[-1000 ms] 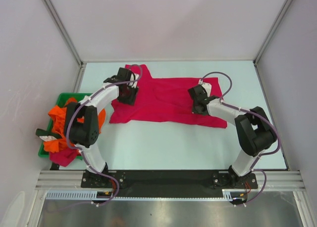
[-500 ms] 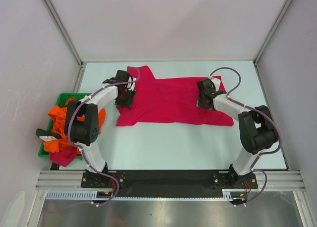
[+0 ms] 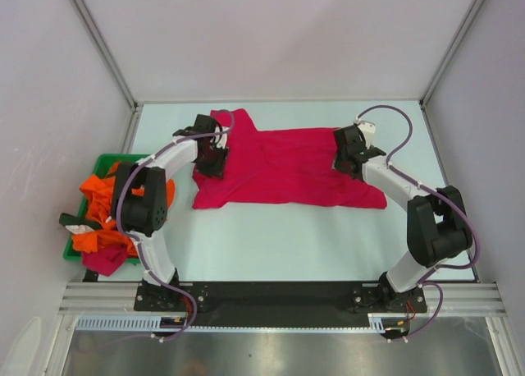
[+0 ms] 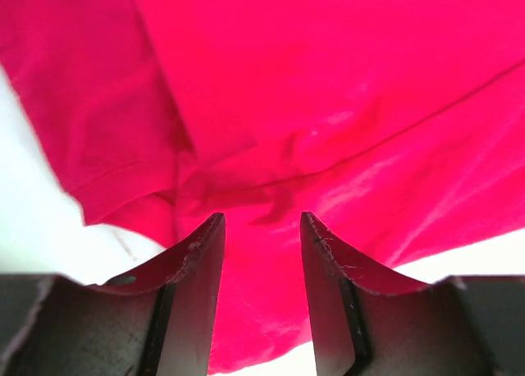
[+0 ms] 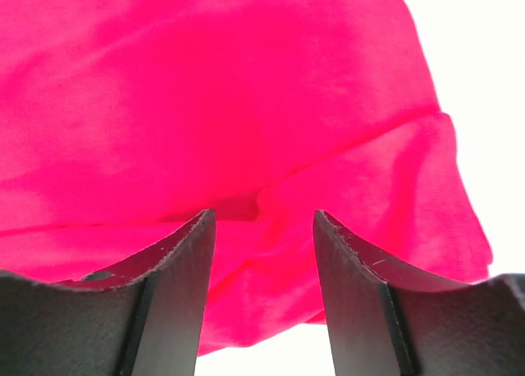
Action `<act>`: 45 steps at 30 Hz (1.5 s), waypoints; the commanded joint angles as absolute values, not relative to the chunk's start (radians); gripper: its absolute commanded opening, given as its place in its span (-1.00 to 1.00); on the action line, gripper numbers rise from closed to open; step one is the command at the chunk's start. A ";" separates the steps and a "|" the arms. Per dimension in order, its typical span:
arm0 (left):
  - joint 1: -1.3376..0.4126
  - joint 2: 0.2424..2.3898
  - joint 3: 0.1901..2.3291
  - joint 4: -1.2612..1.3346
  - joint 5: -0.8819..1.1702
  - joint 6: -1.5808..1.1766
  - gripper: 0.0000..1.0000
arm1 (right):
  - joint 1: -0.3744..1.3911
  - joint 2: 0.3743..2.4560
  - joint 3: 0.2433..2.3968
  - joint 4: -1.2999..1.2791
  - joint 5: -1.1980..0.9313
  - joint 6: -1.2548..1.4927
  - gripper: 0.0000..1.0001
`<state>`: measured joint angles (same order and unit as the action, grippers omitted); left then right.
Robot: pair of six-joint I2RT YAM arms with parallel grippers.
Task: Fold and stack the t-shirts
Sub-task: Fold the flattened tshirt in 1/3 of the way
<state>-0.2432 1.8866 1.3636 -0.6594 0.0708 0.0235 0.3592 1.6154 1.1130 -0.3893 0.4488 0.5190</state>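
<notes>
One crimson-pink t-shirt point(image 3: 283, 167) lies spread across the far half of the desk point(image 3: 287, 236). The left pincer point(image 3: 212, 158) hangs over its left edge and the right pincer point(image 3: 349, 156) over its right edge, both with jaws parted, gripping nothing. At the left, a green tray point(image 3: 102, 160) holds bunched orange t-shirts point(image 3: 97, 197), and a crimson cloth point(image 3: 105, 261) spills over its near rim.

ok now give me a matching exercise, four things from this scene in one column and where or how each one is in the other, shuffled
Things:
1. crimson t-shirt
2. orange t-shirts
3. green tray
4. right fingers

Places or states:
a. at the left edge of the table
b. apart, over the crimson t-shirt's right end
c. spread out on the table
d. heaped in the green tray

Pairs: 1-c, 2-d, 3-a, 4-b
</notes>
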 commanded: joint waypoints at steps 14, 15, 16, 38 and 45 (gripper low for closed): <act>-0.290 1.957 1.390 -0.791 0.008 0.049 -0.09 | 0.279 1.802 1.150 -0.567 0.402 0.635 0.05; -0.285 1.960 1.388 -0.807 0.003 0.049 -0.08 | 0.264 1.805 1.149 -0.580 0.394 0.641 0.05; -0.279 1.963 1.387 -0.816 0.002 0.048 -0.09 | 0.258 1.812 1.149 -0.584 0.382 0.643 0.05; -0.103 1.953 1.305 -0.864 -0.034 0.071 -0.11 | 0.095 1.809 1.074 -0.618 0.295 0.658 0.06; -0.103 1.817 1.373 -0.841 0.202 0.118 -0.03 | 0.153 1.635 1.061 -0.471 0.285 0.614 0.14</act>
